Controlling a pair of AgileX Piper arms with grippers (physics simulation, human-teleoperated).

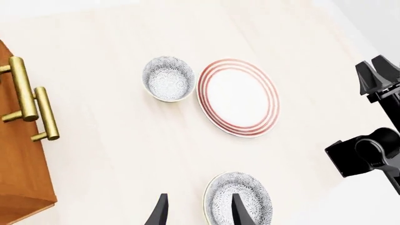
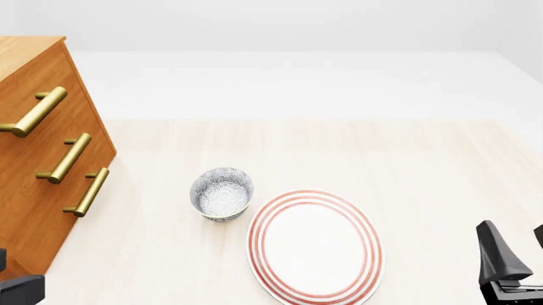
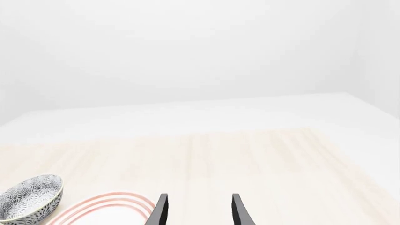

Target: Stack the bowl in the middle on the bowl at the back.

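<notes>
The bowl in the middle (image 1: 245, 188), wide and speckled, shows only in the left wrist view and is out of the front view. My left gripper (image 1: 200, 213) hangs open above it, one finger over the bowl's inside and the other over the table beside its rim. The bowl at the back (image 2: 221, 193) (image 1: 168, 78) (image 3: 30, 198), narrower and deeper, stands upright just left of the red-ringed plate. My right gripper (image 2: 517, 251) (image 3: 198, 213) (image 1: 378, 75) is open and holds nothing, low at the table's right side.
A large white plate with red rings (image 2: 314, 244) (image 1: 239, 97) lies between the two bowls. A wooden drawer cabinet with brass handles (image 2: 42, 159) (image 1: 18, 154) stands at the left. A part of the left arm (image 2: 17, 289) shows at the front view's lower left corner.
</notes>
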